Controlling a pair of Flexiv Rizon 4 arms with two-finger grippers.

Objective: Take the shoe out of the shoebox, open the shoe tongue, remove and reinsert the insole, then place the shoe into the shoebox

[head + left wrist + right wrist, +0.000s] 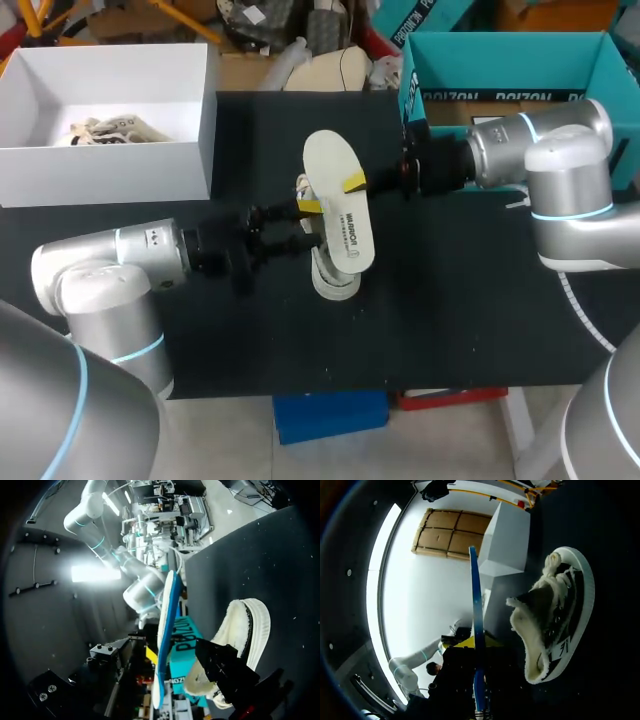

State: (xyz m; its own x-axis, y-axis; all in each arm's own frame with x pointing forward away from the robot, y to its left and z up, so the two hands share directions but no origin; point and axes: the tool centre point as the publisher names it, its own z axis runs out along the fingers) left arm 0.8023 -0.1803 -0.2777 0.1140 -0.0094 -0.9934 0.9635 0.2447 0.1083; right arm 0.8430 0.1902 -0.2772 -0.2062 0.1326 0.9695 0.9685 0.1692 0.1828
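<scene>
A white insole (340,215) with a blue underside hangs above the table's middle, over a cream low shoe (333,278) that lies on the black mat. My right gripper (352,183) is shut on the insole's right edge. In the right wrist view the insole (476,610) stands edge-on out of the right gripper (477,650), with the shoe (555,615) beside it. My left gripper (308,225) is at the insole's left edge. In the left wrist view its fingers (220,667) stand apart around the edge-on insole (167,630), the shoe (245,630) just beyond. The white shoebox (205,120) sits at the far left.
Another cream shoe lies inside the shoebox. A teal box (500,60) stands at the far right, behind my right arm. The black mat (450,310) covers the table down to its front edge.
</scene>
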